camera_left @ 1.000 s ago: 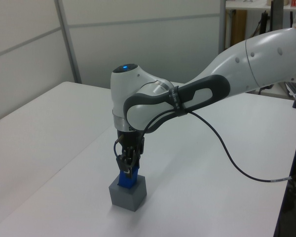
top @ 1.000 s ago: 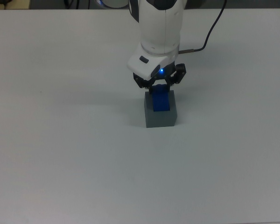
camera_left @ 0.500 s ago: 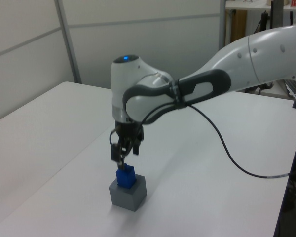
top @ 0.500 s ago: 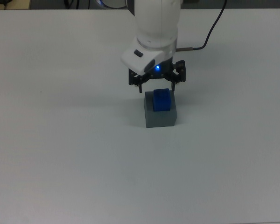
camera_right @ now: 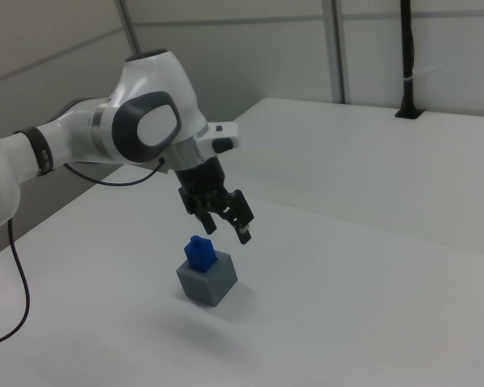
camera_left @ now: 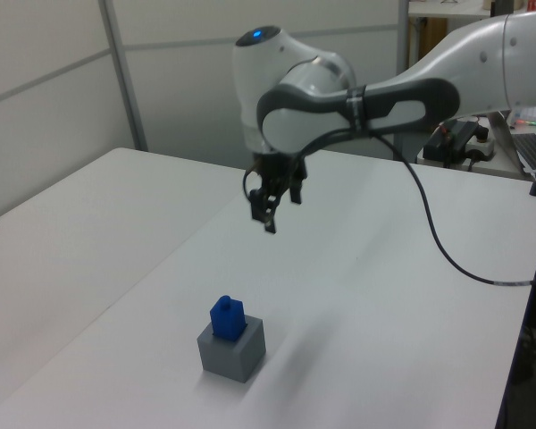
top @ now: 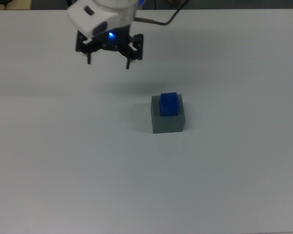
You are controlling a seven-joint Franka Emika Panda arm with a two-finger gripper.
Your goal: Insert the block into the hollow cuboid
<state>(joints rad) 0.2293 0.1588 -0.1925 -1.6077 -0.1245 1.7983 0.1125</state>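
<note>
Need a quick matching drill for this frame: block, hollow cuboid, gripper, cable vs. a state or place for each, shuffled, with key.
Column 1:
1. block
2. hollow cuboid
3. gripper
4. cable

Column 2:
A. grey, resting on the white table
B. open, empty, raised off the table
C. blue, standing in the recess, top sticking out
D. black, hanging from the arm

Pairs: 1-C, 2-A, 3-B, 4-D
</note>
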